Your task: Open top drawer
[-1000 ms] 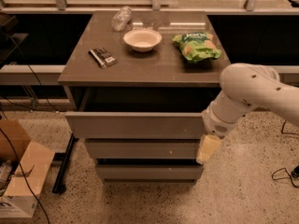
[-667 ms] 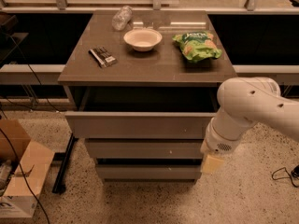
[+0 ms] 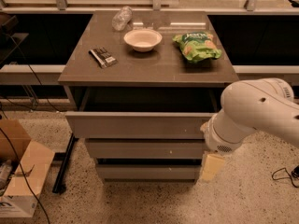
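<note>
The top drawer (image 3: 140, 125) is the widest grey front. It stands pulled out from under the brown countertop (image 3: 149, 69), and its dark inside shows behind the front panel. Below it are the narrower middle drawer front (image 3: 145, 149) and the narrowest bottom drawer front (image 3: 147, 172). My gripper (image 3: 211, 166) hangs from the white arm (image 3: 254, 111) at the right end of the drawer stack. It is level with the bottom drawer, below the top drawer's right corner, and holds nothing that I can see.
On the countertop are a white bowl (image 3: 143, 39), a green chip bag (image 3: 196, 45), a clear bottle (image 3: 120, 18) and a dark snack bar (image 3: 103, 57). A cardboard box (image 3: 21, 181) and a black stand leg (image 3: 63, 164) sit on the floor at the left. A cable (image 3: 280, 174) lies at the right.
My arm and gripper have shifted slightly right, away from the top drawer's right corner. The drawer's position has not changed.
</note>
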`<action>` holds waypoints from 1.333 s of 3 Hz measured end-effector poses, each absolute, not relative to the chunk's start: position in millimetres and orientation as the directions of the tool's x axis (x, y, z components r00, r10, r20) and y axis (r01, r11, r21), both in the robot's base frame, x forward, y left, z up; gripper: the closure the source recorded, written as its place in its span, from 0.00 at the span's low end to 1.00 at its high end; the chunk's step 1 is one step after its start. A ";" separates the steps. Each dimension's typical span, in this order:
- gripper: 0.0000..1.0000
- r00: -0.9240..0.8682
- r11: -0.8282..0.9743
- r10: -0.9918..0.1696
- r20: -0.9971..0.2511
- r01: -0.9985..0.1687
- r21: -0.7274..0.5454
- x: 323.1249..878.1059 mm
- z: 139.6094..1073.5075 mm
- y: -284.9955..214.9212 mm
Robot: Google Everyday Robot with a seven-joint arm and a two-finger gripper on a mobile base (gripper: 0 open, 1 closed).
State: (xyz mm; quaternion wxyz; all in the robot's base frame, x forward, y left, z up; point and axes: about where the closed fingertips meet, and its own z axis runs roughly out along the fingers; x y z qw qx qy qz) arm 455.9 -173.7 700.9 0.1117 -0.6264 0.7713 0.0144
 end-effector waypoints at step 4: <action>0.24 -0.193 0.250 -0.899 -0.393 -0.963 -0.099 585.2 686.8 -169.0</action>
